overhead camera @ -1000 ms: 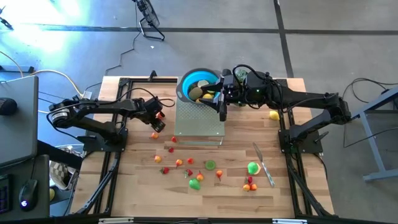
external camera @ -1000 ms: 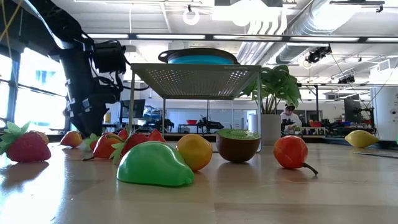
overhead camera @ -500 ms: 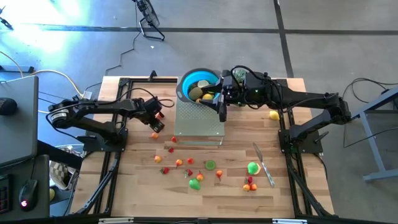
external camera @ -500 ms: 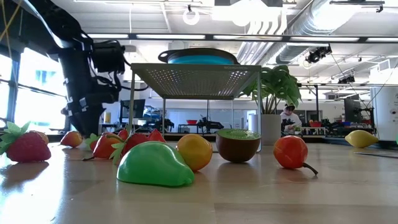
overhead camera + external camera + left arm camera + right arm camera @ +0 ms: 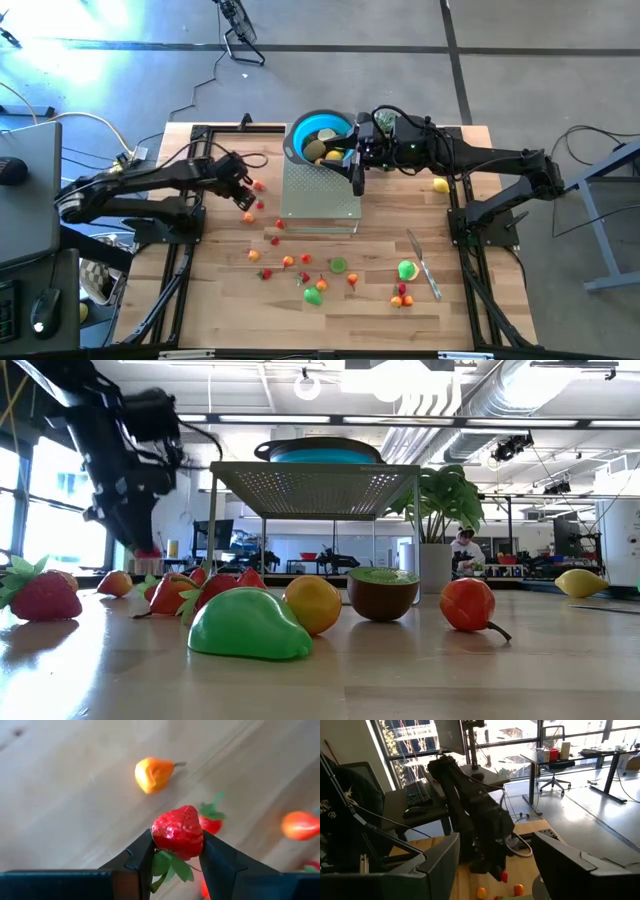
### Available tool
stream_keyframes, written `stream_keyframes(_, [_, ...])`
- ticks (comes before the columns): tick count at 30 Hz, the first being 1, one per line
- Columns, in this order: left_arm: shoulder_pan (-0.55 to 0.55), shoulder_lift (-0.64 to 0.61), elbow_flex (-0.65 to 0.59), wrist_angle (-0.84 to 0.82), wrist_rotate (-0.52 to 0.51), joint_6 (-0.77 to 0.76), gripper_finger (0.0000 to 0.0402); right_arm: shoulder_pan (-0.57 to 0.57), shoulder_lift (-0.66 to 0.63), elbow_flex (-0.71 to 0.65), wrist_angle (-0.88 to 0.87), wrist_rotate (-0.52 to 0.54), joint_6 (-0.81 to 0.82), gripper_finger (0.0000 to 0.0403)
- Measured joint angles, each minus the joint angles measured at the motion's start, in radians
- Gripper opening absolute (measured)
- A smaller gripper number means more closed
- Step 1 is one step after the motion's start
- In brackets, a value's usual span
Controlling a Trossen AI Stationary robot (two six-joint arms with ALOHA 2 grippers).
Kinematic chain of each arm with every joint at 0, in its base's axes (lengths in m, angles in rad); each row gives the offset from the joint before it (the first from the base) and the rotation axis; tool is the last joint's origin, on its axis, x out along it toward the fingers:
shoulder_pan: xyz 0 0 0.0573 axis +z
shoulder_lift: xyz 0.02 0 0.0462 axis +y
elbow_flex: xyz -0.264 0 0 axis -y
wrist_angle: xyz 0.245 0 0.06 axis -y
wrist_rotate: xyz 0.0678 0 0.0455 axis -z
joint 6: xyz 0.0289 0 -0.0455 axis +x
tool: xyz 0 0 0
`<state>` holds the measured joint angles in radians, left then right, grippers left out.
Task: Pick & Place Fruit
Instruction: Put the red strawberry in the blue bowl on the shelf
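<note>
My wooden table (image 5: 200,300), seen from above, carries a perforated metal stand (image 5: 320,190) near its centre, and a blue bowl (image 5: 318,133) sits at the stand's twelve o'clock edge. The bowl already holds a few pieces of fruit, yellow and brownish, so I judge the job started but far from finished.

Most of the fruit (image 5: 312,278) is still scattered on the table around six o'clock from the stand: red, orange and green pieces in a loose band, a bright green one (image 5: 406,269) beside a slim knife (image 5: 424,264) toward five o'clock, and a yellow one (image 5: 440,185) alone at three o'clock.

My right claw (image 5: 357,172) hangs at the stand's two o'clock corner beside the bowl, its fingers spread apart and holding nothing.

My left claw (image 5: 176,851) is at nine o'clock from the stand, lifted off the table and clamped on a red strawberry (image 5: 178,831), leaves trailing below. Under it lie an orange fruit (image 5: 153,773) and two more red ones.

By my reckoning this strawberry still has to reach the bowl, then well over a dozen pieces remain.
</note>
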<state>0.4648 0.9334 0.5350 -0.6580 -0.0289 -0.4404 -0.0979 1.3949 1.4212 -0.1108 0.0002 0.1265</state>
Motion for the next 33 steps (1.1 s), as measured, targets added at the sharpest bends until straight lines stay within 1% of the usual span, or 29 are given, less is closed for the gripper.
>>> stream_keyframes(3, [0.0, -0.098, 0.016, -0.031, 0.011, -0.014, 0.0124, 0.0, 0.0, 0.0, 0.001, 0.0, 0.0, 0.0239])
stream_keyframes(6, [0.0, -0.192, 0.061, -0.057, 0.02, -0.03, 0.0124, 0.0, 0.0, 0.0, 0.004, 0.0, 0.0, 0.0239])
stream_keyframes(9, [0.0, -0.28, 0.111, -0.048, 0.02, -0.044, 0.0124, 0.0, 0.0, 0.0, 0.013, 0.0, 0.0, 0.0239])
stream_keyframes(14, [0.0, -0.377, 0.213, -0.017, 0.019, -0.066, 0.0123, 0.0, 0.0, 0.0, 0.024, 0.015, -0.026, 0.0239])
stream_keyframes(17, [0.0, -0.404, 0.273, 0.034, 0.019, -0.065, 0.0123, 0.0, 0.0, 0.0, 0.037, 0.049, -0.027, 0.0239])
stream_keyframes(22, [0.0, -0.406, 0.338, 0.113, 0.019, -0.063, 0.0123, 0.0, 0.0, 0.0, 0.049, 0.094, -0.052, 0.0239])
stream_keyframes(29, [0.0, -0.398, 0.345, 0.162, 0.019, -0.062, 0.0123, -0.003, 0.0, 0.0, 0.069, 0.13, -0.053, 0.0239])
stream_keyframes(33, [0.0, -0.368, 0.346, 0.204, 0.027, -0.063, 0.0123, -0.003, 0.0, 0.0, 0.069, 0.132, -0.053, 0.0239])
